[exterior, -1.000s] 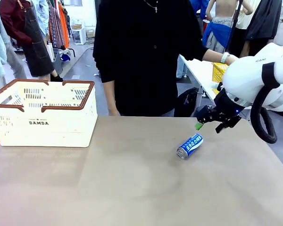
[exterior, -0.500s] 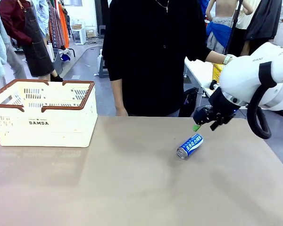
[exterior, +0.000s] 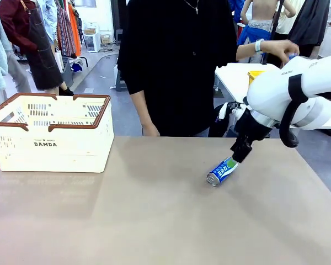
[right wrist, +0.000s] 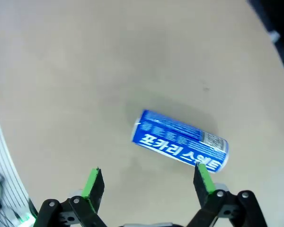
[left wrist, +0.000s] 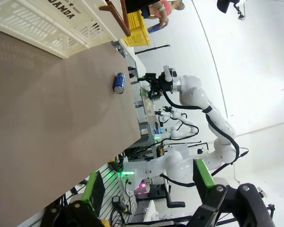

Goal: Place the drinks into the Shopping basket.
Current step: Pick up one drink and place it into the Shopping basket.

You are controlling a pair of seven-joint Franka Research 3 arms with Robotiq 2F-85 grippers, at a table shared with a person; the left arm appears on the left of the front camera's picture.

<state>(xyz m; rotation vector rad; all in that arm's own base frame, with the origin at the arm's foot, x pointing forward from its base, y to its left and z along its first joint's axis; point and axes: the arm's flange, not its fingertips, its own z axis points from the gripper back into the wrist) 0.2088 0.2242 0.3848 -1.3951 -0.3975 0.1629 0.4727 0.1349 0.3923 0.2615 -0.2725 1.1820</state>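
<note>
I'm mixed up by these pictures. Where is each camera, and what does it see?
Front: between the arms, facing the person across the table; the right arm shows.
Left wrist: rolled sideways, looking along the table past the open left hand.
Right wrist: looking down through the open right hand.
All three share the blue drink can.

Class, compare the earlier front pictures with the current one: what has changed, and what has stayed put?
The right gripper swung down and leftward to the blue can, at its far end, jaws open, gripping nothing. The person's hand rose at the back right. The can and the Shopping basket kept their places.
</note>
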